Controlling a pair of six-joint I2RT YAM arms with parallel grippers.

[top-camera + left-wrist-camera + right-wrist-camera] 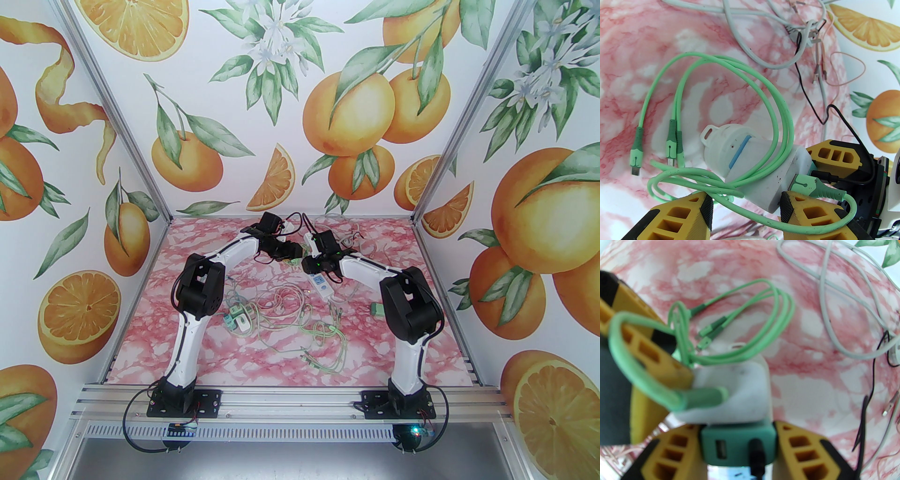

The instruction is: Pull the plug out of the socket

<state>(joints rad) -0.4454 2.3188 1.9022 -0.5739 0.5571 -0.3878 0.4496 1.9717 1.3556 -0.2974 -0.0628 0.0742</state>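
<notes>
The socket (761, 173) is a white block with a blue stripe, beside the yellow fingers of my left gripper (745, 206), which is open. A teal plug (738, 435) with a USB port and a black lead sits tight against the socket's end (740, 390). My right gripper (738, 446) is shut on that plug, one finger on each side. From above, both grippers (304, 258) meet at the back middle of the table. A green cable (778, 112) plugs into the socket's side and loops over it.
A white power strip (321, 282) lies just in front of the grippers. Tangled green and pink cables (290, 318) and small adapters (236, 318) cover the table's centre. Grey and black wires (764, 58) lie behind. A green adapter (376, 308) rests near the right arm.
</notes>
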